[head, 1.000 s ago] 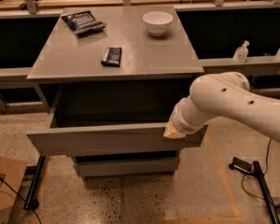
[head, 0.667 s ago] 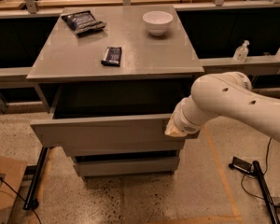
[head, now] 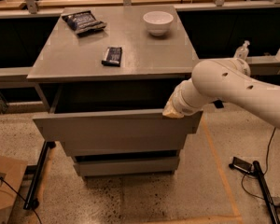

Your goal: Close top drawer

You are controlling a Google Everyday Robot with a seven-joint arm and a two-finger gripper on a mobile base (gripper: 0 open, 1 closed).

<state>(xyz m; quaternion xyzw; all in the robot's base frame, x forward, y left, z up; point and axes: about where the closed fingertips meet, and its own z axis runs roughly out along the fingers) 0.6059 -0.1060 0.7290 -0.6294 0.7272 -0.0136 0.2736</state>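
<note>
The top drawer point(head: 116, 126) of the grey cabinet stands partly pulled out. Its flat grey front hangs forward of the two lower drawers point(head: 126, 164), and its dark interior shows under the cabinet top. My white arm reaches in from the right. My gripper point(head: 174, 109) is at the upper right edge of the drawer front and touches it. The arm's wrist hides most of the gripper.
On the cabinet top point(head: 144, 55) lie a white bowl point(head: 158, 21), a dark snack bag point(head: 83, 21) and a small dark packet point(head: 112, 56). A black stand leg point(head: 37, 176) is on the floor at left, cables and a stand point(head: 259, 181) at right, and benches behind.
The top drawer's front has moved back toward the cabinet, and my gripper has moved in with it against the right edge.
</note>
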